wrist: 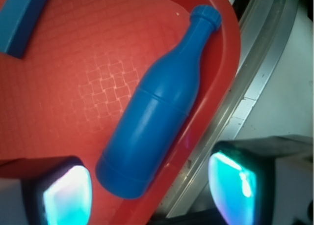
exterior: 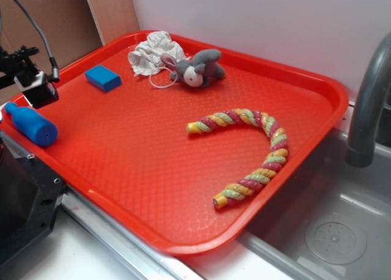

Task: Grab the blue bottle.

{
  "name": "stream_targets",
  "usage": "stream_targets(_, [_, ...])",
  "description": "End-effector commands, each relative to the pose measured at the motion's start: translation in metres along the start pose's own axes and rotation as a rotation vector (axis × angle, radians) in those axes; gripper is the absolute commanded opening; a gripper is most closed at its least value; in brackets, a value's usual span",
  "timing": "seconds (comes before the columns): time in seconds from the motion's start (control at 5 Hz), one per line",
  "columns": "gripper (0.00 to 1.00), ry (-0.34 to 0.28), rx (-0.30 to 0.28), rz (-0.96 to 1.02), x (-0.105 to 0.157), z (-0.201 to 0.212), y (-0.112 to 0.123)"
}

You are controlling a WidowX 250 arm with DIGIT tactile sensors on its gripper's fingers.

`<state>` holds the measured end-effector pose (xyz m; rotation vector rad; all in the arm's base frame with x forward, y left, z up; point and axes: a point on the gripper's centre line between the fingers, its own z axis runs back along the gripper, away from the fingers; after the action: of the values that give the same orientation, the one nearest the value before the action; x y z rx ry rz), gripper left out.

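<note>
The blue bottle (exterior: 32, 125) lies on its side at the left edge of the red tray (exterior: 153, 164), cap pointing toward the far left. In the wrist view the blue bottle (wrist: 157, 107) runs diagonally, cap at the upper right, base low between my fingers. My gripper (wrist: 149, 198) hovers above the bottle's base end and is open: one fingertip (wrist: 66, 195) sits over the tray, the other (wrist: 233, 183) hangs past the tray rim. Nothing is clamped. In the exterior view the gripper (exterior: 36, 87) sits just above and behind the bottle.
A flat blue block (exterior: 102, 77) lies behind the bottle. A white cloth (exterior: 156, 51), a grey plush toy (exterior: 198, 69) and a twisted rope toy (exterior: 250, 151) lie further right. The raised tray rim (wrist: 216, 102) runs right beside the bottle. A sink and faucet (exterior: 366, 103) are at the right.
</note>
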<state>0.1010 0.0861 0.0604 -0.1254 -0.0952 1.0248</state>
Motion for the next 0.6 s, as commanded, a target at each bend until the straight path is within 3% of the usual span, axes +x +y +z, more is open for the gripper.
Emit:
stream_targets(0.0, [1.0, 0.063, 0.098, -0.066, 0.013, -0.038, -0.02])
stream_targets(0.2, [1.0, 0.078, 0.141, -0.067, 0.014, -0.056, -0.021])
stream_targets(0.4, [1.0, 0.086, 0.136, -0.09, 0.014, -0.06, -0.022])
